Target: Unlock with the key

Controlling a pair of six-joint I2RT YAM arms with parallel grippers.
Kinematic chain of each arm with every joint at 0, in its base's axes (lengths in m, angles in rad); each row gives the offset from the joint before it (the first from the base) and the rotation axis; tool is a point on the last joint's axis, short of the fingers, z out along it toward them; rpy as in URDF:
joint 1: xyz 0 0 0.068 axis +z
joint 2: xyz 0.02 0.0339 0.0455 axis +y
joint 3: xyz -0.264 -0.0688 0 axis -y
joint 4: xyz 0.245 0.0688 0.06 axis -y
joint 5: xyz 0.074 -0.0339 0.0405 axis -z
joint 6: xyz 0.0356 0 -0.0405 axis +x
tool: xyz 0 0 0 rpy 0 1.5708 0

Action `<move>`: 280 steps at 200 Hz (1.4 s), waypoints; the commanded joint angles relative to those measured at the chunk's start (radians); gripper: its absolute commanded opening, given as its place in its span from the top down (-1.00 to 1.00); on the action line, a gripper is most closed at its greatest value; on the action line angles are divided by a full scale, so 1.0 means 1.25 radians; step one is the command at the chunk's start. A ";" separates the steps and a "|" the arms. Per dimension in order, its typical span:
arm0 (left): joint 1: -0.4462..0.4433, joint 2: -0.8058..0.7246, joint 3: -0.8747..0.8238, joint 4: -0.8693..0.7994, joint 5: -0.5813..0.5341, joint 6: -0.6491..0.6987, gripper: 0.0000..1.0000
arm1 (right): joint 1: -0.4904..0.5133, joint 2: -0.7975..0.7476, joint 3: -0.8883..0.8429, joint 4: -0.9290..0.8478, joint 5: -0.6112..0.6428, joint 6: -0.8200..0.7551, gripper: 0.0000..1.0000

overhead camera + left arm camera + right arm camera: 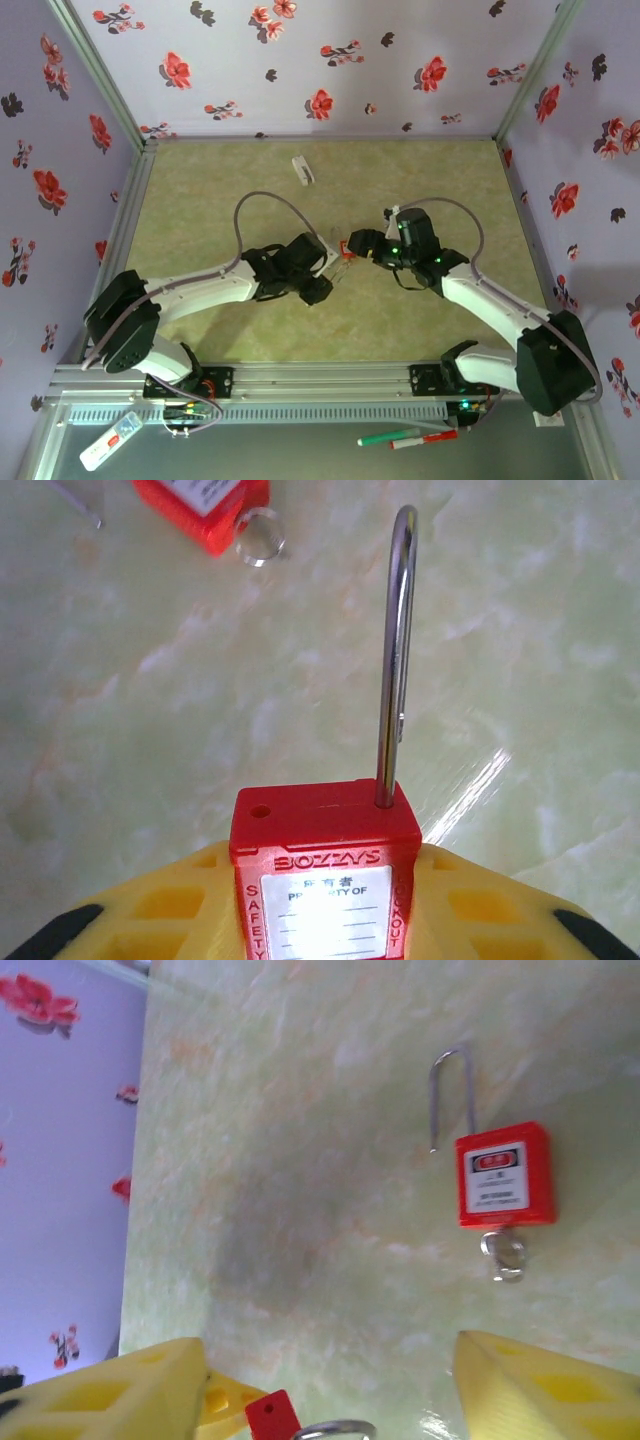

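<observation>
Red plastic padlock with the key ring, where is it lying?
The red plastic padlock lies flat on the green tabletop, upper right in the right wrist view, beyond the right tool. The left tool holds a second red padlock.

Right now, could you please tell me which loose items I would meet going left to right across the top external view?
white object → white tag → red padlock → pens

padlock (pixel 325 875) in tool (pixel 325 925), shackle (pixel 396 650) raised, second padlock (pixel 200 508) beyond
</observation>
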 commanded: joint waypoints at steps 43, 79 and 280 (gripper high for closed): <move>0.091 0.020 0.010 -0.072 0.020 -0.039 1.00 | -0.039 -0.097 0.009 -0.084 0.063 -0.050 -0.67; 0.122 0.053 0.031 -0.099 0.042 -0.038 1.00 | -0.039 -0.116 -0.007 -0.093 0.070 -0.067 -0.73; 0.196 0.280 0.279 -0.611 -0.397 -0.192 1.00 | -0.040 -0.196 -0.058 -0.133 0.064 -0.094 -0.76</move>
